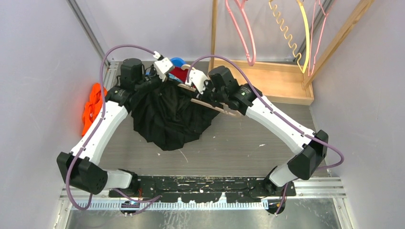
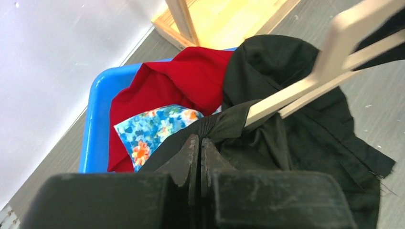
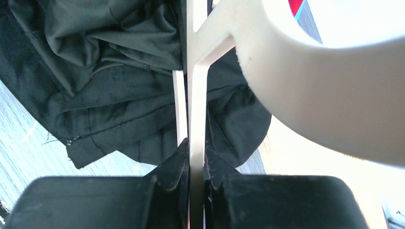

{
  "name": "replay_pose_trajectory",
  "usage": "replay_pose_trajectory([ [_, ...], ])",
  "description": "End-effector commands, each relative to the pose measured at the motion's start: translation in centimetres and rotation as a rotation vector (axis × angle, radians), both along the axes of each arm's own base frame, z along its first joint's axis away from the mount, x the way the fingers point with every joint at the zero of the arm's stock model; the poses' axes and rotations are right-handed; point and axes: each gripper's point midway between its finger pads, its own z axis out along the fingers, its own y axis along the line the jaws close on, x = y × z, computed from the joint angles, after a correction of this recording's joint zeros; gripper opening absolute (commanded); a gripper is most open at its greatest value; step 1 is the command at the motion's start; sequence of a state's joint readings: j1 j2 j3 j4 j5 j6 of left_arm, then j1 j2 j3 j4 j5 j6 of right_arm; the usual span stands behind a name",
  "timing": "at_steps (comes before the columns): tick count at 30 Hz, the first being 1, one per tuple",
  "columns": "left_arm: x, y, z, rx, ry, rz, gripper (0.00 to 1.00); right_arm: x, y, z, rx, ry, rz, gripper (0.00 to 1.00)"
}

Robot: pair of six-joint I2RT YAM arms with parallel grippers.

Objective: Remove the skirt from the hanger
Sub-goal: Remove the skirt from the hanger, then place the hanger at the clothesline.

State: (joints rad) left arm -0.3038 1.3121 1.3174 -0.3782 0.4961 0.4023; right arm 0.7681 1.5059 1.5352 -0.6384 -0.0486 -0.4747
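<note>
A black skirt (image 1: 167, 119) hangs bunched from a pale wooden hanger (image 1: 224, 109) and sags onto the table. My left gripper (image 1: 163, 80) is shut on the skirt's waistband (image 2: 224, 124) at the hanger's left end, and the fingertips (image 2: 191, 148) pinch the black fabric. My right gripper (image 1: 208, 98) is shut on the hanger's bar (image 3: 197, 95), with the skirt (image 3: 110, 95) draped beyond it. The hanger's hook (image 3: 310, 71) curves close in front of the right wrist camera. In the left wrist view the hanger (image 2: 305, 90) runs up to the right over the skirt (image 2: 296, 143).
A blue bin (image 2: 95, 119) behind the skirt holds a red cloth (image 2: 172, 81) and a floral cloth (image 2: 153, 129). An orange cloth (image 1: 93, 107) lies by the left wall. A wooden rack (image 1: 272, 78) with pink (image 1: 243, 28) and yellow (image 1: 305, 38) hangers stands back right.
</note>
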Motion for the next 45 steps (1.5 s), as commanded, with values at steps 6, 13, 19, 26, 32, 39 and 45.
replay_pose_trajectory([
  [6, 7.1, 9.2, -2.7, 0.121, 0.040, 0.383, 0.00, 0.1, -1.4, 11.0, 0.197, -0.283, -0.004, 0.01],
  [13, 11.6, 13.0, -4.8, 0.161, 0.129, 0.466, 0.00, 0.7, -4.6, 14.0, 0.179, -0.381, -0.076, 0.01],
  [19, 12.7, 10.2, -4.2, 0.067, 0.173, 0.385, 0.00, 3.2, -8.0, 18.5, 0.187, -0.518, -0.208, 0.01],
  [26, 10.2, 2.2, 0.0, -0.009, 0.208, 0.119, 0.00, 5.1, -9.5, 20.8, 0.197, -0.552, -0.276, 0.01],
  [32, 7.5, -2.8, -5.0, 0.069, 0.313, -0.005, 0.00, 5.1, -11.6, 20.4, 0.166, -0.543, -0.327, 0.01],
  [39, 6.9, -3.3, -8.1, 0.075, 0.384, -0.002, 0.00, 2.8, -15.4, 21.1, 0.155, -0.520, -0.410, 0.01],
  [45, 6.9, -3.2, -8.3, 0.079, 0.386, -0.001, 0.00, -0.2, -18.9, 23.8, 0.201, -0.550, -0.504, 0.01],
])
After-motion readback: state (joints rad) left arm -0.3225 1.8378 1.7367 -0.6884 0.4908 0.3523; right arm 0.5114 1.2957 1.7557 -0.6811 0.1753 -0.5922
